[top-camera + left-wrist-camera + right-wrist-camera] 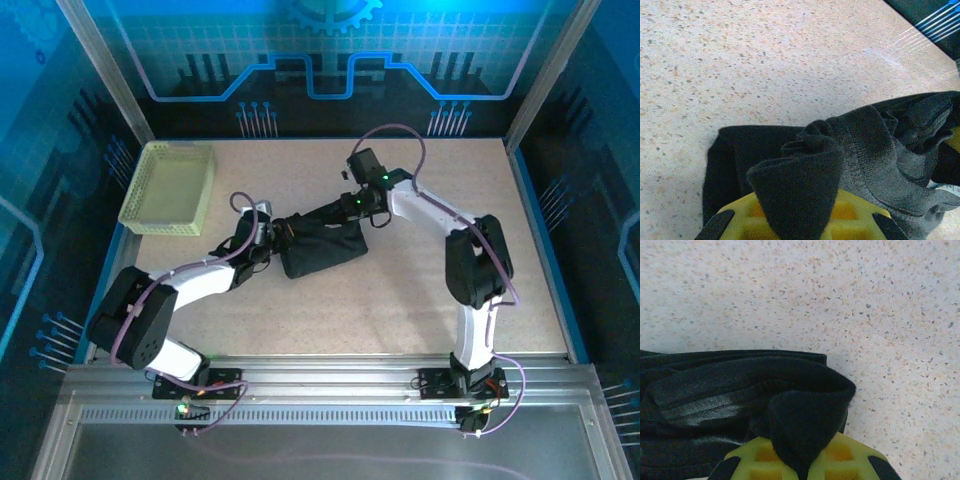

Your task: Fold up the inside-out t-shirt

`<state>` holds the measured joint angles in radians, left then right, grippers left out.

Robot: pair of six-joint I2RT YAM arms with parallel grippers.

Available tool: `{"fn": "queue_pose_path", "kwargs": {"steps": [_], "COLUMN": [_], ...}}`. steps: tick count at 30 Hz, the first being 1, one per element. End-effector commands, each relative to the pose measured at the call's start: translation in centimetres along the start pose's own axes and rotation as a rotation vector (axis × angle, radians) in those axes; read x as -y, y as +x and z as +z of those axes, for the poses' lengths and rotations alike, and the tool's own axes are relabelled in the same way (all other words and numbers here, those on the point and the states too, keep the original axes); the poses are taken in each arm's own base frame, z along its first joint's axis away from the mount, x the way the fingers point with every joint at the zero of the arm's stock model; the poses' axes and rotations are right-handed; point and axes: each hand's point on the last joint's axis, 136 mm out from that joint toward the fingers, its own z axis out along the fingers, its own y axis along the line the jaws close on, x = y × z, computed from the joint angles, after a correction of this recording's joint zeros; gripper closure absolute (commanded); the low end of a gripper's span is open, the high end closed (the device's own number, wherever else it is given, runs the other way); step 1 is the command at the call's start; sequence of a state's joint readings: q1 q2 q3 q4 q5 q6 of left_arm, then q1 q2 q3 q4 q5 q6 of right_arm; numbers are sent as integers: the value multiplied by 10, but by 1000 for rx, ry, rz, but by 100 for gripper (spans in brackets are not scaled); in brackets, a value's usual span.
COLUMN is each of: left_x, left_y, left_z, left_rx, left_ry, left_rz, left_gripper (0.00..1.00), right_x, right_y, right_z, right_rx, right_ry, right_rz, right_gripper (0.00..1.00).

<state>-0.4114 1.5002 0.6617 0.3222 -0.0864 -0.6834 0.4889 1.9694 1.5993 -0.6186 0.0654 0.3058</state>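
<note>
Your left pincer [800,224] and right pincer [802,465] each pinch a fold of the black t-shirt [322,250] over the table [400,300].

Speckled beige table [400,300] enclosed by blue circuit-patterned walls [330,50], aluminium rail [330,375] in front

We saw a pale yellow-green mesh basket [168,188] sitting upright at the far-left corner of the speckled beige table [420,300] — blue printed panels [330,50] stood around it, and an aluminium rail [330,372] ran along its near edge.
</note>
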Motion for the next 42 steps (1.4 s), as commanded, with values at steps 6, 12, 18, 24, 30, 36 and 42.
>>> {"fn": "queue_pose_path", "kwargs": {"steps": [6, 12, 18, 24, 30, 36, 42], "left_x": [-45, -62, -60, -8, 41, 0, -42], "left_y": [1, 6, -23, -42, -16, 7, 33], "left_z": [18, 16, -19, -47, -10, 30, 43], "left_rx": [-30, -50, 0, 45, -79, -139, -192], "left_ry": [-166, -222, -280, -153, 28, -51, -90], "left_rz": [-97, -153, -143, -82, -99, -182, -232], "left_gripper": [96, 67, 48, 43, 43, 50, 49], "right_x": [5, 6, 9, -16, -69, -65, -26], "right_y": [-13, -29, -50, -22, -7, 8, 28], "right_z": [21, 9, -52, -62, -35, 19, 66], "right_rx": [-54, -17, 97, 106, 69, -22, -91], "right_ry": [22, 45, 51, -127, -312, -301, -232], "right_rz": [-12, -38, -80, -61, -31, 32, 142], "right_gripper": [100, 50, 35, 40, 46, 50, 52]}}
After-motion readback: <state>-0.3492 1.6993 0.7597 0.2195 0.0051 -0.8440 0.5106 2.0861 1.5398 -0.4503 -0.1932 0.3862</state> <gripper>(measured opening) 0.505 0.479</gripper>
